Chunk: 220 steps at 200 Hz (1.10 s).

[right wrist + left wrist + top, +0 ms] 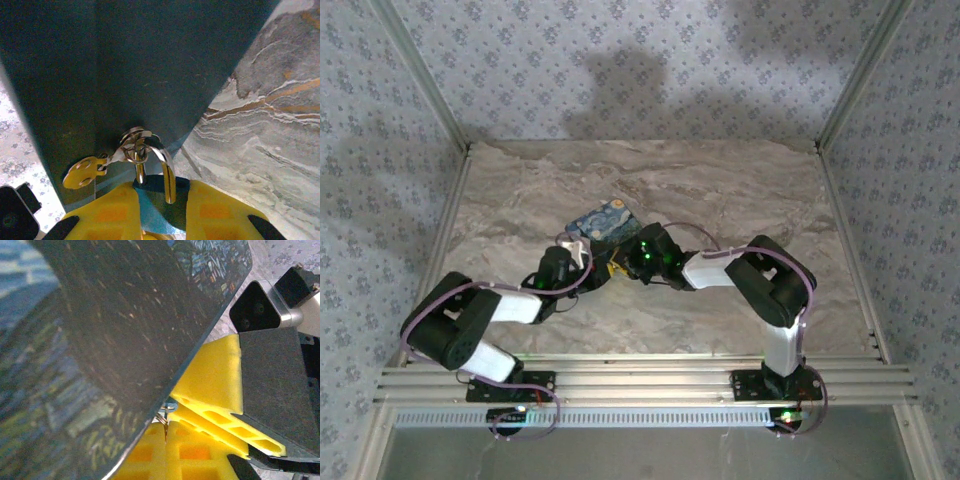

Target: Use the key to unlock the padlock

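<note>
My right gripper [161, 212] is shut on the blue body of the padlock [159, 197], yellow fingers on both sides. Its silver shackle [162, 157] points up; one leg sits in the body, the other ends in front of it, seemingly out of its hole. A key ring [134, 150] with a yellow-headed key [82, 172] hangs on the shackle. My left gripper [166, 447] is shut on a thin key [165, 430], seen edge-on and pointing up at a bit of blue [172, 405]. In the top view both grippers, left [578, 262] and right [620, 262], meet mid-table.
A dark case with a starry-night print [608, 224] lies just behind the grippers and looms close in both wrist views [115, 330] [125, 60]. The right gripper's yellow finger [215, 375] crosses the left wrist view. Marbled tabletop [265, 125] extends to the right; patterned walls enclose it.
</note>
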Motion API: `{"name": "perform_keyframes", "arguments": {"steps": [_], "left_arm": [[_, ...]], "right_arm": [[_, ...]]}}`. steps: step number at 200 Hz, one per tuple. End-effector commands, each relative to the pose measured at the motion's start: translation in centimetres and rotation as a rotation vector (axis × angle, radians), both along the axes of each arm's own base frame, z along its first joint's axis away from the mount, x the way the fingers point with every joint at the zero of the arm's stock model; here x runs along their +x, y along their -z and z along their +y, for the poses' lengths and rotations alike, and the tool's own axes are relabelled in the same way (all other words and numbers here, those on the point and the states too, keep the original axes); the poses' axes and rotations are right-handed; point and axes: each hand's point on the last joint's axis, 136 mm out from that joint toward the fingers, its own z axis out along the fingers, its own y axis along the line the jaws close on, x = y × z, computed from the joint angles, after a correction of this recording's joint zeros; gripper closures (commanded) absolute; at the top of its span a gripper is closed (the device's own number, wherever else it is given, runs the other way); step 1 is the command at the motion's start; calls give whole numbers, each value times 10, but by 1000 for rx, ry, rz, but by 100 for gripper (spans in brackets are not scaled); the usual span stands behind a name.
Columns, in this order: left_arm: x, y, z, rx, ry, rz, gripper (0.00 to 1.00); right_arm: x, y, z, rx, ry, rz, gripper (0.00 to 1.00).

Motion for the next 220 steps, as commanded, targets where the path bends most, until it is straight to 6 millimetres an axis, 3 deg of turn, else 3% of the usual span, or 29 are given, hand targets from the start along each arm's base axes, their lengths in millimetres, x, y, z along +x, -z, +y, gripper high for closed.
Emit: {"name": "perform_keyframes", "arguments": {"steps": [1, 29, 54, 130, 137, 186, 220], "left_arm": [[0, -2, -4, -10, 20, 1, 100], [-2, 1, -1, 33, 23, 14, 74], [-4, 1, 5, 79, 24, 15, 65], [5, -12, 17, 139, -7, -9, 63], [6, -13, 18, 143, -11, -10, 63], [14, -10, 31, 160, -74, 8, 63], [16, -11, 33, 158, -87, 10, 63]], "right_arm": [[-3, -2, 1, 6, -11, 0, 92], [-9, 3, -10, -80, -43, 2, 100], [-14, 6, -23, -189, -116, -2, 100], [-24, -3, -49, -532, -350, -77, 100], [-19, -13, -44, -534, -361, -104, 100], [-24, -15, -57, -718, -491, -148, 100], [-27, -22, -75, -922, -587, -166, 100]]}}
